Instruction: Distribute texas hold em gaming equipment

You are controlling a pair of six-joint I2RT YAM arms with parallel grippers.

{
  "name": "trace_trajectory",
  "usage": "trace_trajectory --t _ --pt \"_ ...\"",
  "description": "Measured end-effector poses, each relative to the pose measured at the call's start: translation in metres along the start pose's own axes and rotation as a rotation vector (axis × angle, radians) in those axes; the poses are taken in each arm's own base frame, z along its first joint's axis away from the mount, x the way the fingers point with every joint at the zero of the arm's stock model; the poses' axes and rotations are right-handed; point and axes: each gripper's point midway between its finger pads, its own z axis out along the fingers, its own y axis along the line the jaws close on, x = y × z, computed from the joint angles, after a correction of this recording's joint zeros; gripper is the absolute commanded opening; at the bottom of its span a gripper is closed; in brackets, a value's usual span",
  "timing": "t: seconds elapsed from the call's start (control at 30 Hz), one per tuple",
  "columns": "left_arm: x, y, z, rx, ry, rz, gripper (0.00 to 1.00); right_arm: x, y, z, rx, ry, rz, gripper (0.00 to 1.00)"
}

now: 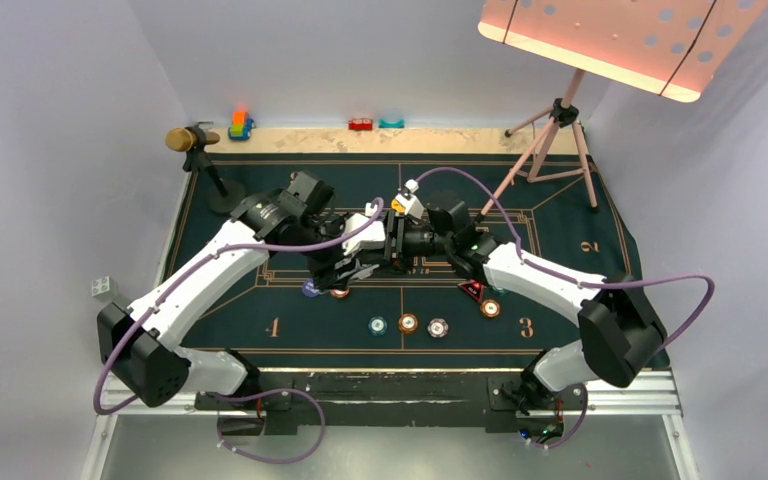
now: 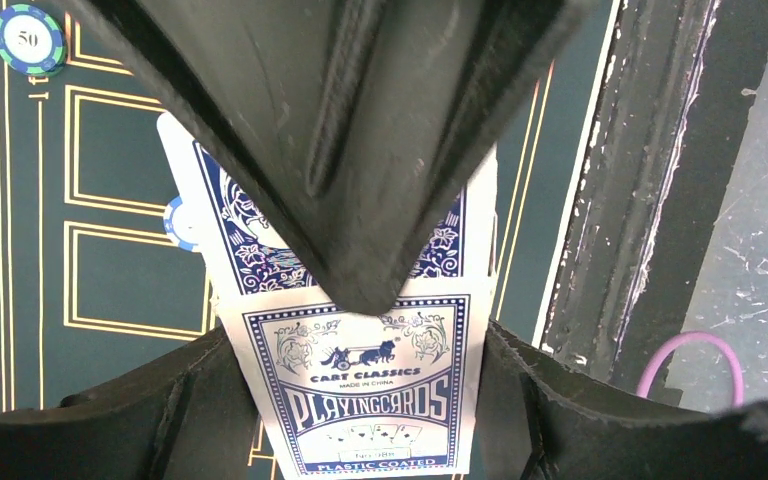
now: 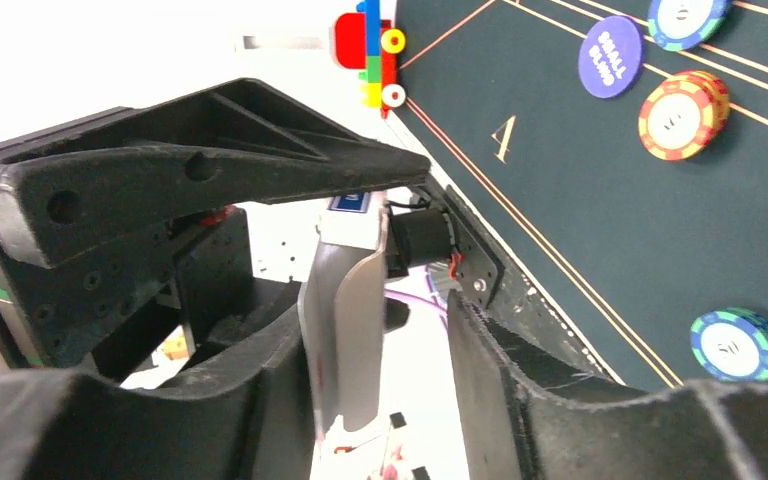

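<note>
Over the middle of the mat point(image 1: 330, 335): card pack point(image 2: 360, 400) between the fingers of the left gripper point(image 2: 355, 340), right gripper point(image 3: 375, 320) around it from the other side. Nearer the front, three chips point(image 1: 408, 323) in a row. Microphone point(image 1: 180, 139) at the back left corner. Toy blocks point(image 1: 240, 125) behind the mat. Stand point(image 1: 563, 110) at the back right.

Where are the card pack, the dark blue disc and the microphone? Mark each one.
card pack point(image 2: 365, 400), left wrist view, printed front.
dark blue disc point(image 3: 610, 62), right wrist view, lettered face.
microphone point(image 1: 178, 139), top external view, gold head.
</note>
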Motion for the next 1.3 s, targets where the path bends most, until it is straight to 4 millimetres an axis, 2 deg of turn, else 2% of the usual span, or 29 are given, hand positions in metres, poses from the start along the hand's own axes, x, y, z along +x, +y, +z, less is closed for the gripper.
trace_trajectory --t 0.13,0.47,0.6,0.77,0.93,1.1,1.3 --pt "0.001 -0.003 -0.005 -0.006 -0.002 0.003 0.39 -0.003 -0.004 -0.004 0.03 -0.001 -0.02 0.57" --pt "0.012 -0.009 -0.011 -0.003 0.044 -0.006 0.39 -0.014 0.012 -0.005 0.03 -0.006 -0.098 0.54" --pt "0.016 -0.01 -0.012 -0.003 0.061 -0.012 0.4 -0.016 0.009 0.0 0.034 -0.001 -0.095 0.53" --pt "0.011 -0.008 -0.016 -0.016 0.053 -0.008 0.42 -0.009 0.004 0.01 0.029 0.038 -0.08 0.44" --pt "0.011 -0.009 -0.018 -0.013 0.064 -0.03 0.44 -0.008 0.016 0.013 -0.027 0.038 -0.091 0.31" --pt "0.011 -0.009 -0.02 -0.016 0.068 -0.046 0.47 -0.007 0.02 0.014 -0.065 0.034 -0.082 0.19" --pt "0.01 -0.009 -0.021 -0.029 0.067 -0.081 0.47 -0.006 0.019 0.013 -0.087 0.024 -0.064 0.16"
